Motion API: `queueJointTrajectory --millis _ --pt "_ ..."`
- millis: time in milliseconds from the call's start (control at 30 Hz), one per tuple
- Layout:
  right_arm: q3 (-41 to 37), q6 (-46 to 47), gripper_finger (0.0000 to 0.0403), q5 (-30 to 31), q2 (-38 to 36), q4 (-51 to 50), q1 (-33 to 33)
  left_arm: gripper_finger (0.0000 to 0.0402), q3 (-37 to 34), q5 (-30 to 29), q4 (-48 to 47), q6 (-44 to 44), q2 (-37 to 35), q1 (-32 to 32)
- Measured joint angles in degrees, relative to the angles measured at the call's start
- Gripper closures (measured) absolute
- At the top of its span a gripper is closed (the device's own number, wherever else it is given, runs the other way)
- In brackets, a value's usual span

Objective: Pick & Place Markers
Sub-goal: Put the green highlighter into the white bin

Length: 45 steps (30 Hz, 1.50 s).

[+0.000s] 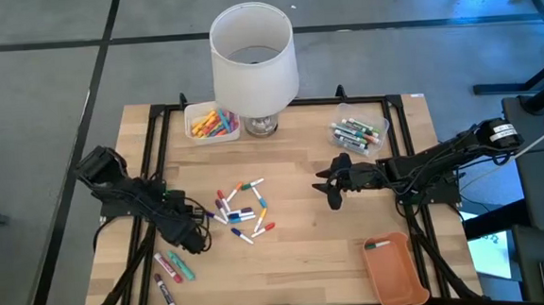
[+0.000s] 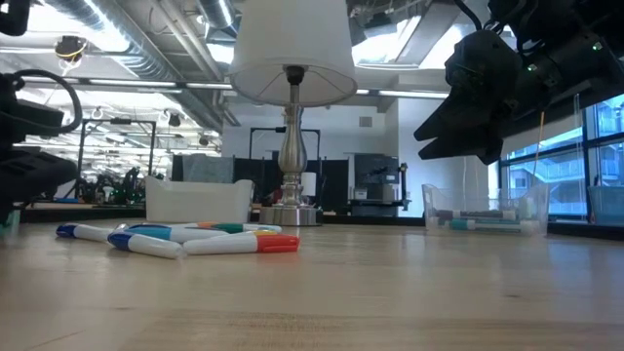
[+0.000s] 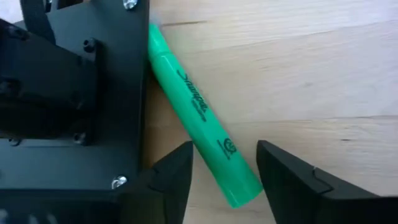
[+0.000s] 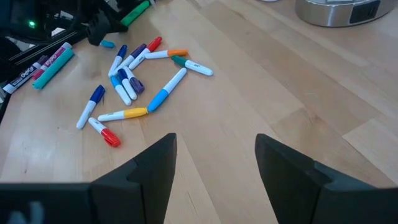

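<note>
Left gripper [image 3: 224,174] is held low over the table's [image 1: 306,245] left edge, its fingers spread on either side of a green highlighter [image 3: 202,121] that lies flat beside the black frame [image 3: 93,93]; nothing is pinched. Loose markers [image 1: 242,211] are scattered mid-table, just beside it, and a few more [image 1: 171,272] lie near the front left corner. Coloured markers fill a white tub [image 1: 212,123] by the lamp [image 1: 253,59]; another tub [image 1: 359,133] holds more. An orange tray [image 1: 398,272] holds one. Right gripper [image 4: 214,165] hangs spread and empty right of centre.
</note>
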Motion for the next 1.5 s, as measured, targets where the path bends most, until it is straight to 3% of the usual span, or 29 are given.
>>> queueJointTrajectory --millis 400,600,833,1000,1133,1233,1367,1500 --pt "0.0 -0.1 0.0186 0.1 0.0 0.1 0.0 0.0323 -0.2 -3.8 1.9 8.8 0.4 1.3" --pt "0.0 -0.4 0.0186 0.1 0.0 0.2 0.0 0.0328 1.0 -5.4 -1.2 12.0 0.8 1.5" --pt "0.0 -0.4 0.0185 2.0 0.0 0.8 0.0 0.0326 5.3 -18.0 -11.1 18.9 -5.8 6.7" --pt "0.0 -1.5 0.0186 2.1 0.0 0.7 0.0 0.0331 7.2 -26.9 -14.5 31.6 -11.9 17.2" --pt "0.0 -2.0 0.0186 2.0 0.0 0.7 0.0 0.0330 7.3 -32.4 -12.8 43.5 -16.1 30.2" --pt "0.0 -2.5 0.0186 2.1 0.0 0.7 0.0 0.0330 7.3 -34.5 -6.5 55.9 -18.0 40.1" --pt "0.0 -3.4 0.0186 2.1 0.0 0.7 0.0 0.0330 7.3 -34.5 7.5 80.4 -18.6 50.6" --pt "0.0 -3.6 0.0186 2.1 0.0 0.6 0.0 0.0330 7.4 -29.5 22.2 103.2 -18.5 57.4"
